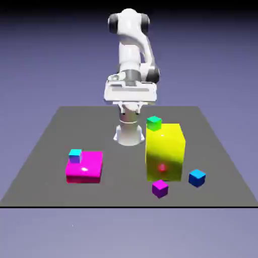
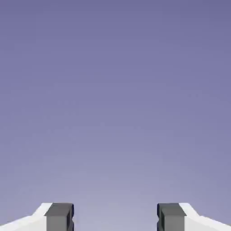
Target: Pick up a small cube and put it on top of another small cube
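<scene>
at the near edge of the grey bench (image 1: 40,151), the small purple-magenta cube (image 1: 160,188) sits alone on the surface. the small blue cube (image 1: 197,177) lies near it toward the exterior view's right. just behind stands the tall yellow block (image 1: 165,151), with a small green cube (image 1: 154,123) on its far top corner. to the exterior view's left lies the flat magenta block (image 1: 84,167), a small cyan cube (image 1: 75,155) on top. farthest back, the white arm (image 1: 132,45) holds its hand high near the base, well apart from the purple-magenta cube. the gripper (image 2: 115,219) stands with jaws apart, nothing between them, only backdrop beyond.
</scene>
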Robot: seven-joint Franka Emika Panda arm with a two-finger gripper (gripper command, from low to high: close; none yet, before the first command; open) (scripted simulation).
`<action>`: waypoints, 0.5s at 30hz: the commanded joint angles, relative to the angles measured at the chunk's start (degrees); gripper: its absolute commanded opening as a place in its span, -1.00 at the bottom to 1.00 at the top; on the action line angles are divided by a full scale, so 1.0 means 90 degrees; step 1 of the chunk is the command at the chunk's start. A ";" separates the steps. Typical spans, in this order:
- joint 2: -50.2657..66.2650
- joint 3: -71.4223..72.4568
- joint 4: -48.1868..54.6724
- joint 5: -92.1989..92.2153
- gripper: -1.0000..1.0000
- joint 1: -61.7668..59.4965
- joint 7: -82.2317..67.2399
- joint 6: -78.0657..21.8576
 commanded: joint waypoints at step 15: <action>0.3461 0.0731 0.3397 -0.0876 0.00 0.0316 0.0036 -0.3987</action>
